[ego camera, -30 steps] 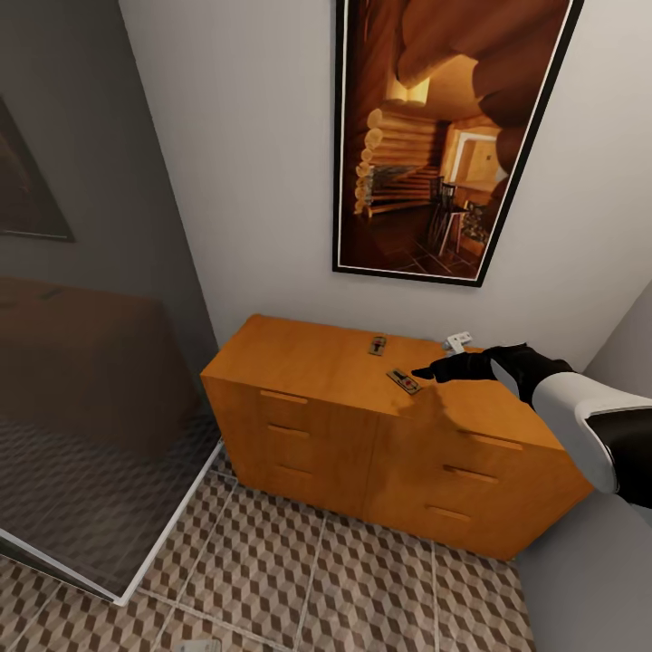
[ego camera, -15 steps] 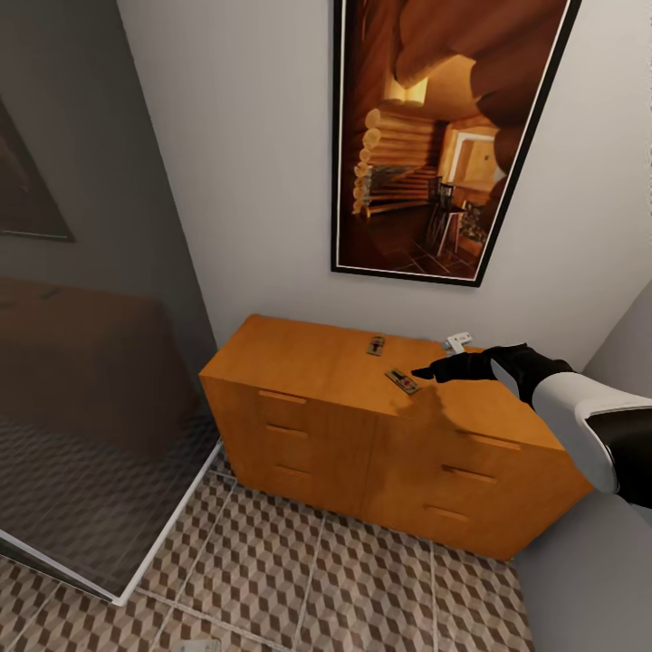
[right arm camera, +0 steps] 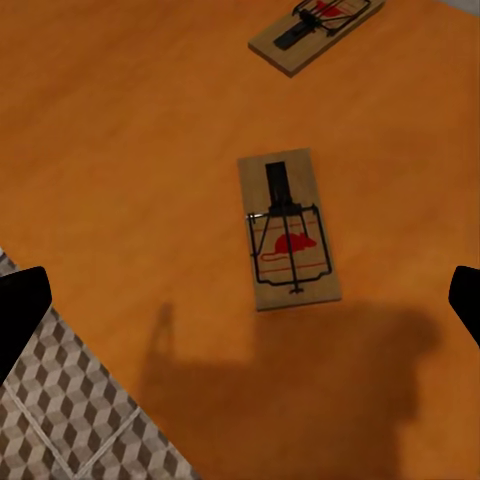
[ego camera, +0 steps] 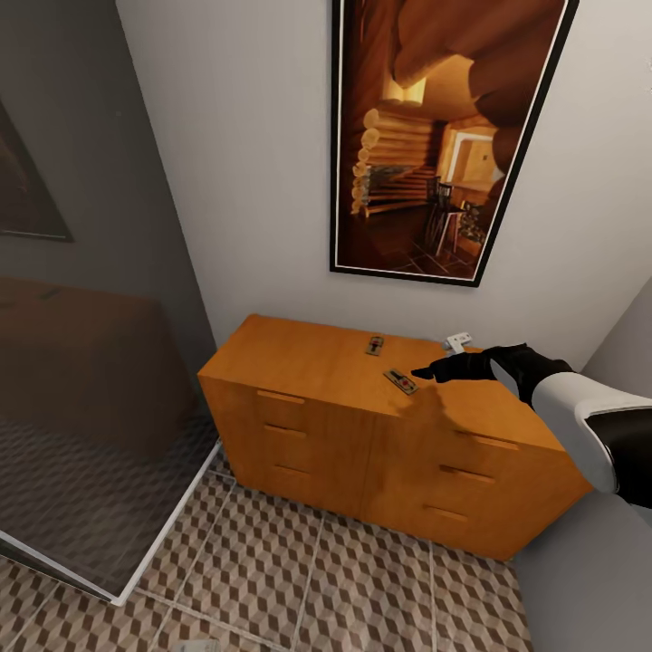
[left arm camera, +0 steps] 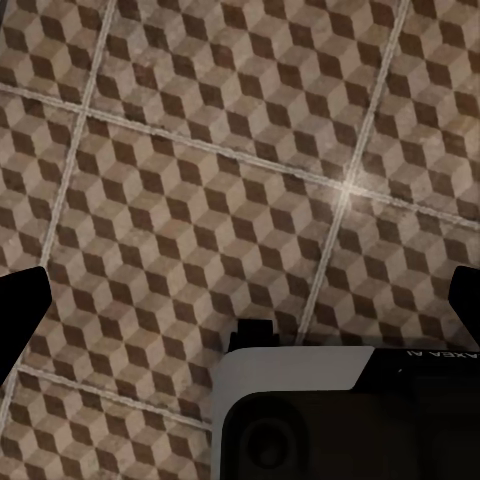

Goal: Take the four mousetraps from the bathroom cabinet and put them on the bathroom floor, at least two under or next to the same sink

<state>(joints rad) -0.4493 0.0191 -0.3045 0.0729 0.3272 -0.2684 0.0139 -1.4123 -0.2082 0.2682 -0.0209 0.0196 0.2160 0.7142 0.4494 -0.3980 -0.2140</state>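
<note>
The orange-brown cabinet [ego camera: 362,435] stands against the wall on the tiled bathroom floor [ego camera: 308,580]. Two mousetraps lie on its flat top, one near the back [ego camera: 376,345] and one nearer the front [ego camera: 400,381]. My right gripper [ego camera: 424,371] hovers just right of the nearer one, fingers spread open and empty. From the right wrist, that mousetrap [right arm camera: 288,231] lies flat between the open gripper [right arm camera: 242,305] fingertips, with the other mousetrap [right arm camera: 315,30] beyond. My left gripper [left arm camera: 240,300] is open over bare floor tiles [left arm camera: 200,150]. The bathroom sink is out of view.
A small pale flat item [ego camera: 458,341] lies at the cabinet top's back edge, behind my right hand. A glass shower panel [ego camera: 91,407] with a white base rail stands left of the cabinet. A large framed picture [ego camera: 444,136] hangs above. A grey wall [ego camera: 589,580] closes the right side.
The head view has shifted very slightly. The arms and the mousetraps keep their places.
</note>
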